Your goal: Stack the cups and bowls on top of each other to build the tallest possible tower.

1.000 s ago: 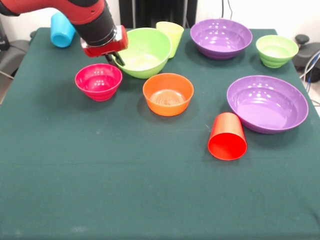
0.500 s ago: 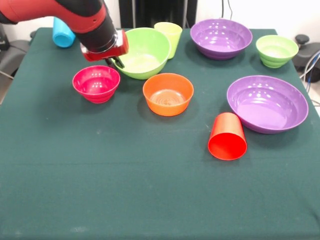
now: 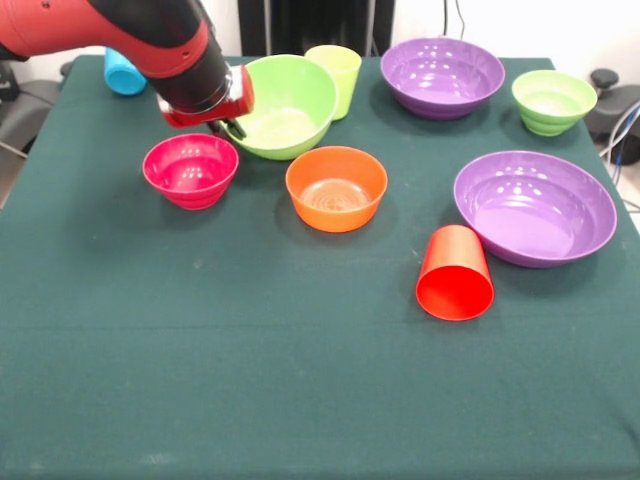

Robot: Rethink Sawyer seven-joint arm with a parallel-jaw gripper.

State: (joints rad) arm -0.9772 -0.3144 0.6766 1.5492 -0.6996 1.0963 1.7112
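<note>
Nothing stacked yet; gripper (image 3: 228,125) sits at the large lime bowl's (image 3: 285,105) 9 o'clock rim, can't tell if it's clamped, lift comes next.

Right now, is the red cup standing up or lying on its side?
On its side. The red cup lies on the green tablecloth, its open mouth facing the camera, just left of the large purple bowl.

Pink bowl (image 3: 191,170), orange bowl (image 3: 336,188)
</note>
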